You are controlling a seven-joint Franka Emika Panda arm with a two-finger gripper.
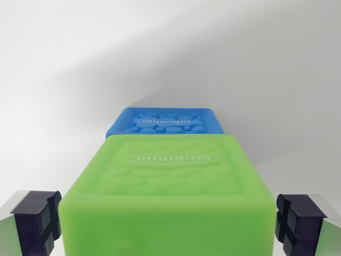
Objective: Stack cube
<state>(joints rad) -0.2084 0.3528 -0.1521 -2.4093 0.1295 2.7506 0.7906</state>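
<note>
Straddling the soft green rubber cube point(168, 186) with pads apart and clear of its sides, the gripper point(168, 221) has just released it; next, back away upward, leaving it on the blue rubber cube point(166, 121) just beneath.

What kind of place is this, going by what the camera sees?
Probably a lab or test bench for robot practice, though little shows. A plain white surface fills the view, bare except for two soft toy blocks, a green block and a blue block, with the open gripper straddling the green one.
</note>
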